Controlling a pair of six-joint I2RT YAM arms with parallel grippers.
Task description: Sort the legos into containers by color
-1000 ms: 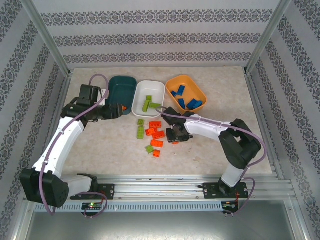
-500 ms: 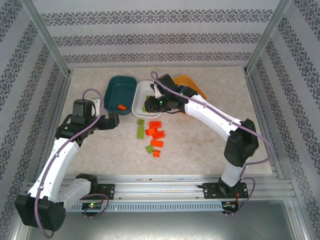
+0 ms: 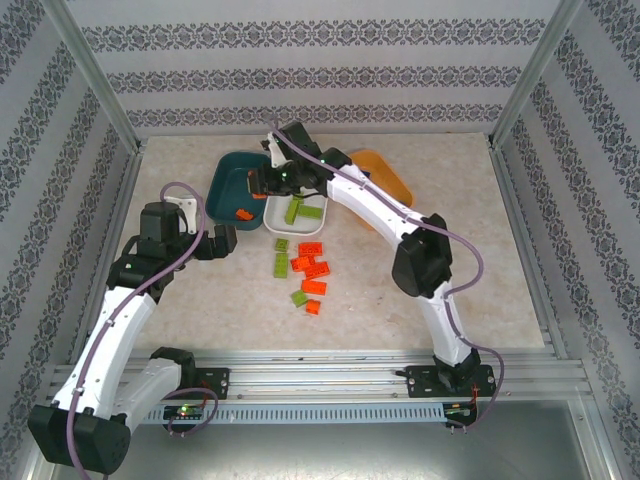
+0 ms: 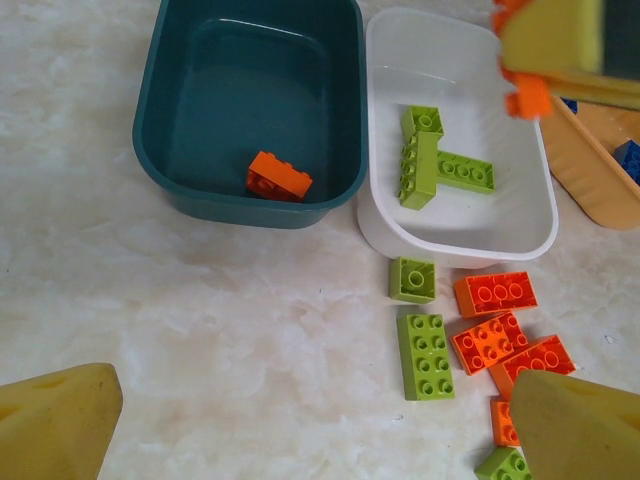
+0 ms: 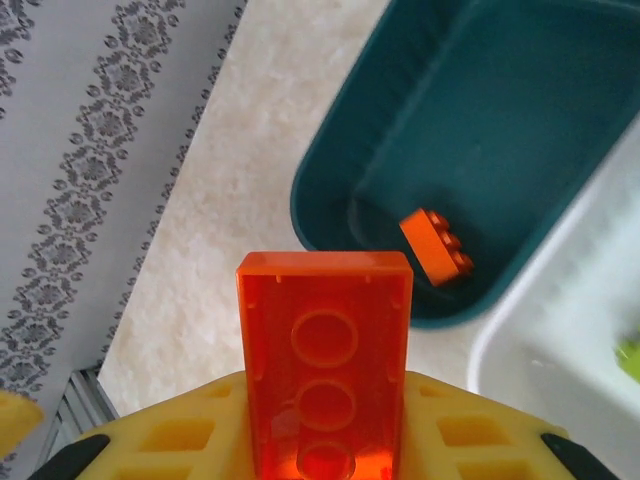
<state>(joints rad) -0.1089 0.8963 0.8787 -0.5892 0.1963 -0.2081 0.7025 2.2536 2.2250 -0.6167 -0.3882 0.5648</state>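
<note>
Legos (image 3: 308,268): the loose lot, orange and lime green mixed, lies in a cluster at mid surface (image 3: 510,260), the pieces touching or just beside one another. No blue seen among them. Judged: this is the unsorted part.

Left hand (image 3: 222,243): between the loose lot and the left edge of the surface. Released, with nothing in it; the wrist view has its yellow fingertips (image 4: 60,420) set wide apart. Judged: kept back to leave the trays free for the other arm.

Trays, in a row toward the far edge:
- Teal tray (image 4: 150,130), leftmost, has one orange brick (image 4: 279,175) on its floor by the near wall.
- White tray (image 4: 455,240), just beside it, holds lime green bricks (image 4: 430,165).
- Orange tray (image 4: 590,180), rightmost, shows a blue brick (image 4: 630,155) at the edge of view.

Scheme as it stands: orange to teal, green to white, blue to orange.

Right hand (image 3: 260,181): reaches across the white tray to the teal tray's right side. It is clenched on an orange lego (image 5: 325,350), gripped at one end with the hollow underside toward the wrist camera. It is well above the tray. Judged: brought here for a drop into teal. Risk: a release too near the shared rim could send it into the white tray.
</note>
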